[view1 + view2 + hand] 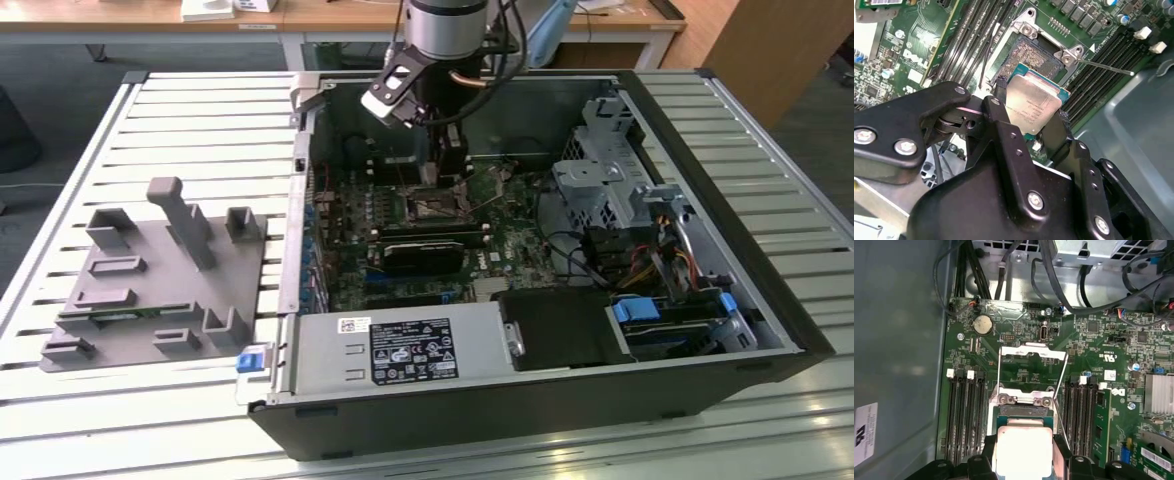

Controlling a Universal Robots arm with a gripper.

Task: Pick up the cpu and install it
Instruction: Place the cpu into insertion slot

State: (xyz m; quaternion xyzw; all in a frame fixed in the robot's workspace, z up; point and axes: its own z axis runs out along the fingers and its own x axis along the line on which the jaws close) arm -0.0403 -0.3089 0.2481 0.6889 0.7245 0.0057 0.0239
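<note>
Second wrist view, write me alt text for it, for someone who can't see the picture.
The gripper clamps the cpu between its black fingers, silver top facing the camera, just in front of the open socket on a green motherboard. Memory slots flank the socket, and grey case metal shows beyond.

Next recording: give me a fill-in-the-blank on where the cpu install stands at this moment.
1. The gripper is ____ on the cpu.
2. The socket on the motherboard has no chip seated in it, and its load plate is swung ____.
3. The grey fixture lies on the exterior view's ____ of the computer case.
Missing words: shut; open; left.
</note>
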